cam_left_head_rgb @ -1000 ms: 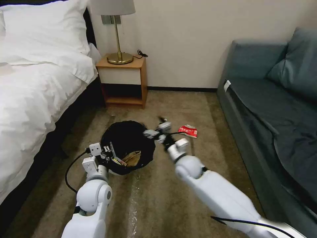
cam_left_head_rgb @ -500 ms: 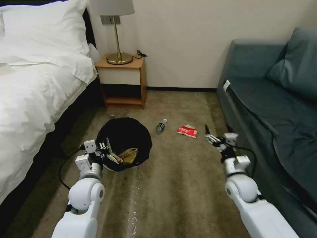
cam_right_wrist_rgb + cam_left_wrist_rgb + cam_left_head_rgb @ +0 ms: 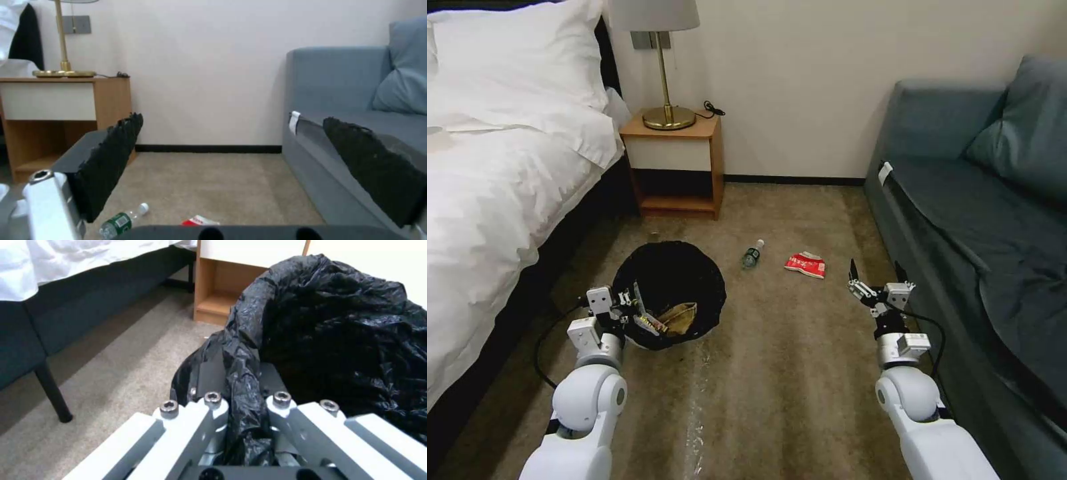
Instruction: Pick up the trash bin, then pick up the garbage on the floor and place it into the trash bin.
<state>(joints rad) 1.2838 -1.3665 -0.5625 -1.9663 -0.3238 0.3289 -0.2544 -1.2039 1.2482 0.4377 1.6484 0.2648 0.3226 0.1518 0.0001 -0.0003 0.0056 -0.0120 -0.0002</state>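
Note:
The trash bin (image 3: 670, 280), lined with a crinkly black bag (image 3: 338, 336), hangs from my left gripper (image 3: 635, 308), which is shut on its near rim. A crumpled brown paper bag (image 3: 681, 319) and a shiny yellow-black wrapper (image 3: 652, 325) lie inside it. On the carpet beyond lie a small clear bottle with a green label (image 3: 752, 254) and a red-and-white packet (image 3: 806, 265); both also show as the bottle (image 3: 121, 221) and packet (image 3: 199, 221) in the right wrist view. My right gripper (image 3: 876, 275) is open and empty, right of the packet and close to the sofa.
A white bed (image 3: 500, 193) runs along the left, with a wooden nightstand (image 3: 675, 163) and brass lamp (image 3: 662, 73) at the wall. A grey-blue sofa (image 3: 980, 213) fills the right side. Open carpet (image 3: 787, 373) lies between them.
My right arm has swung from over the bin out to the right beside the sofa, uncovering the bottle. The left gripper and the bin have drifted slightly left and nearer to me.

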